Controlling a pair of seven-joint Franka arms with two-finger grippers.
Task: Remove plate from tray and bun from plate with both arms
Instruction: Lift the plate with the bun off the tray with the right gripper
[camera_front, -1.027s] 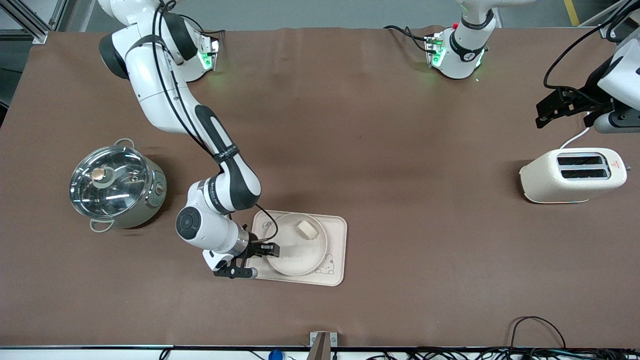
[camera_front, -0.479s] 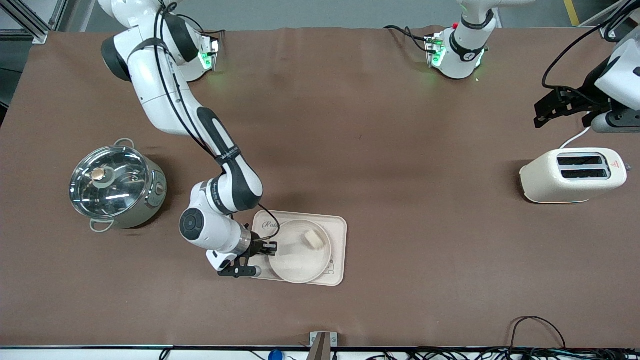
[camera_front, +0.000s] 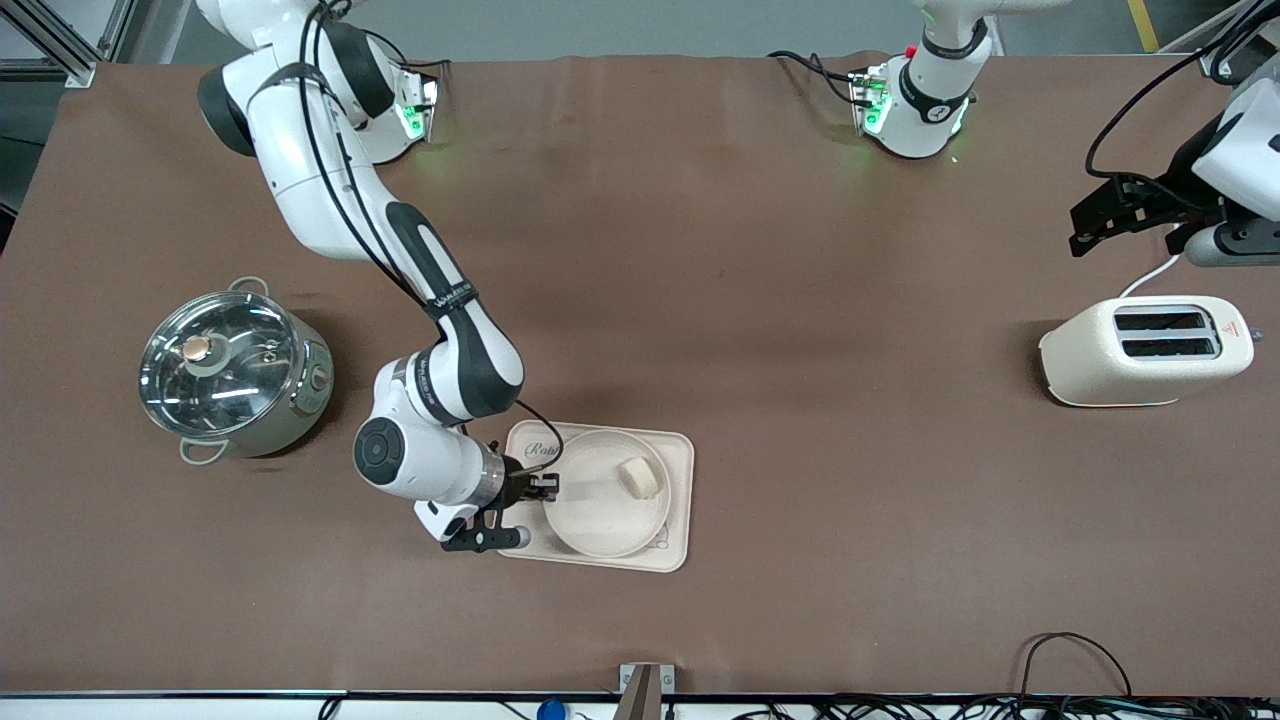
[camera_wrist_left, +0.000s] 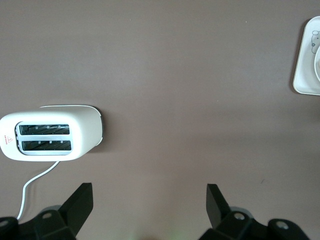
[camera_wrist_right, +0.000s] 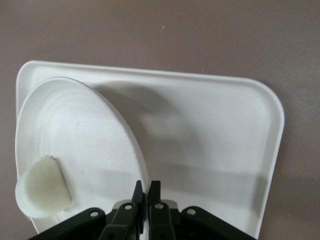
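The cream plate (camera_front: 600, 505) rests tilted on the rabbit tray (camera_front: 678, 500), its rim raised at the right arm's end. My right gripper (camera_front: 545, 487) is shut on that raised rim. The bun (camera_front: 640, 477) lies inside the plate, against its lower edge toward the left arm's end. In the right wrist view the fingers (camera_wrist_right: 148, 186) pinch the plate's rim (camera_wrist_right: 85, 140), with the bun (camera_wrist_right: 42, 187) beside them and the tray (camera_wrist_right: 220, 145) underneath. My left gripper (camera_front: 1085, 225) hangs open and holds nothing, above the table near the toaster; its fingers (camera_wrist_left: 149, 192) stand wide apart.
A cream toaster (camera_front: 1145, 350) with its cord stands at the left arm's end; the left wrist view also shows this toaster (camera_wrist_left: 50, 135). A steel pot with a glass lid (camera_front: 232, 370) stands at the right arm's end. Cables run along the table's front edge.
My right gripper has shut on the plate's rim and lifted that edge. The plate tilted, uncovering the tray's lettering, and the bun slid toward the left arm's end. The left arm stayed put.
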